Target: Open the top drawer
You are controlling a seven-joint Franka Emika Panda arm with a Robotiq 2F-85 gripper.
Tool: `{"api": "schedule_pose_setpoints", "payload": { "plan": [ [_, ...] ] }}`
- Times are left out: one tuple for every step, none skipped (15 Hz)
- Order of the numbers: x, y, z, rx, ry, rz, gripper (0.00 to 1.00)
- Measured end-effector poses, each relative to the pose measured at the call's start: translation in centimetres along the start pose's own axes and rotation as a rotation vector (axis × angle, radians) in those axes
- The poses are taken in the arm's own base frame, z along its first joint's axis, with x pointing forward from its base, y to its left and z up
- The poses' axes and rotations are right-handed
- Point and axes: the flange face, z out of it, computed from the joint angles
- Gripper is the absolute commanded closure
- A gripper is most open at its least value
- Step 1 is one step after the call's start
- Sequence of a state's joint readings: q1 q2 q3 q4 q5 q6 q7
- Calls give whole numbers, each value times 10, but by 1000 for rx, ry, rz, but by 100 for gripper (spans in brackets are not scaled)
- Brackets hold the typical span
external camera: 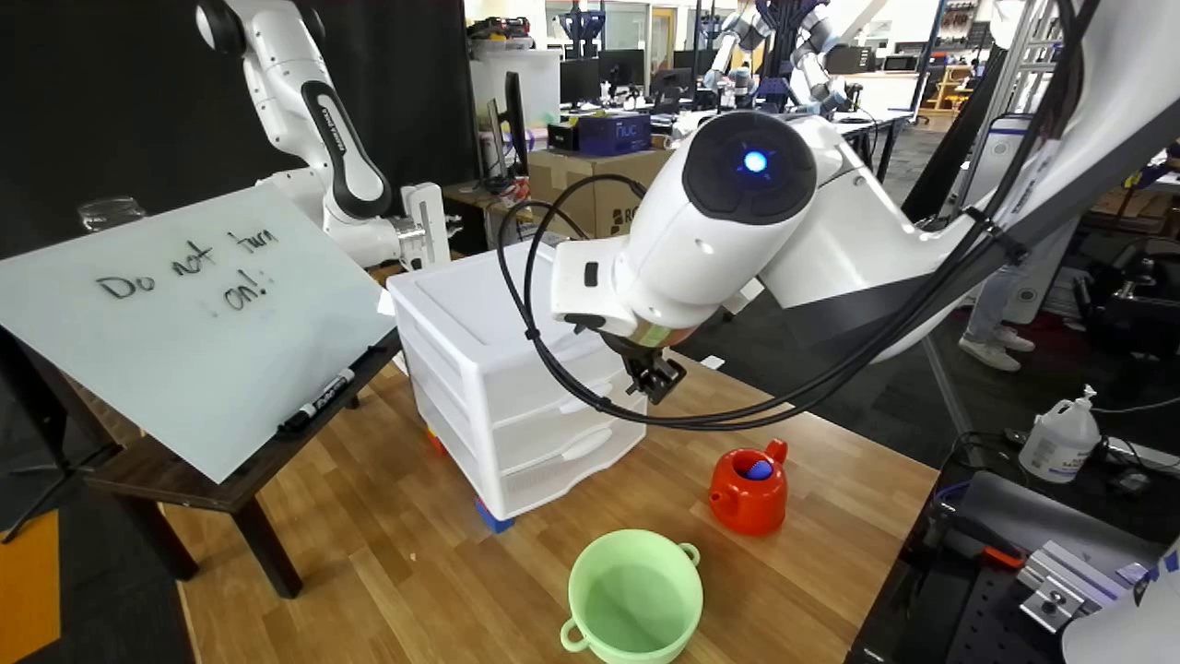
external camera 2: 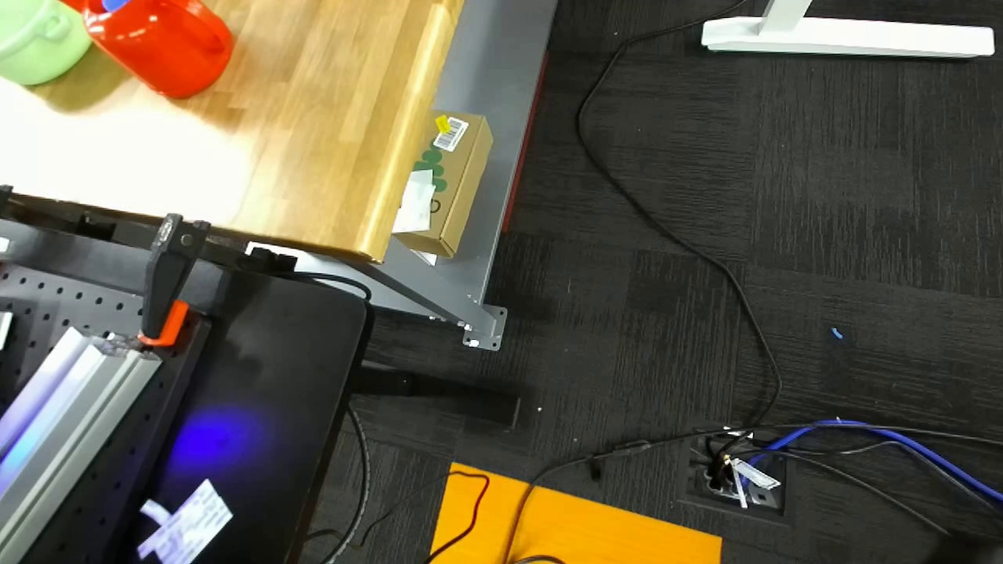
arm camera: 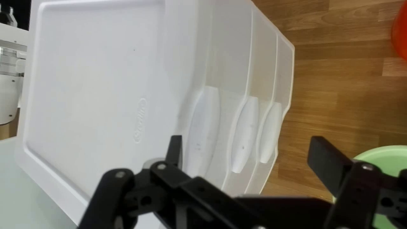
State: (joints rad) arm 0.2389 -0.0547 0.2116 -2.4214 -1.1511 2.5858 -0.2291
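Note:
The white plastic drawer unit (external camera: 461, 304) stands on the wooden table, and its three drawers look shut. The top drawer (external camera: 535, 385) is partly covered by my arm and its cable in an exterior view. In the wrist view the top drawer (arm camera: 226, 60) shows its front and its long curved handle (arm camera: 203, 133). My gripper (external camera: 656, 376) is in front of and above the drawer fronts. In the wrist view my gripper (arm camera: 247, 141) is open with nothing between its fingers. One finger appears near the top drawer's handle; I cannot tell whether it touches.
A red watering can (external camera: 751, 498) and a green pot (external camera: 636, 590) stand on the table (external camera: 415, 581) before the unit. A whiteboard (external camera: 184, 314) leans on a small stool beside it. Another robot arm (external camera: 341, 157) is behind. A black cable loop (external camera: 530, 277) hangs off my arm.

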Motion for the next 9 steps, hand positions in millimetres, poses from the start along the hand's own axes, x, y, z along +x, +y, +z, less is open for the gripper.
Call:
{"api": "schedule_pose_setpoints", "payload": {
  "plan": [
    [0, -2, 1, -8, -2, 13, 0],
    [0, -4, 2, -11, -4, 27, 0],
    [1, -8, 3, -10, -4, 44, 0],
    [1, -12, 4, -7, -1, 60, 0],
    [2, -17, 4, -4, 2, 77, 0],
    [3, -21, 5, 1, 4, 92, 0],
    [4, -25, 6, 4, 4, 104, 0],
    [4, -27, 6, 6, 3, 116, 0],
    [4, -28, 7, 7, 2, 124, 0]
  ]
}}
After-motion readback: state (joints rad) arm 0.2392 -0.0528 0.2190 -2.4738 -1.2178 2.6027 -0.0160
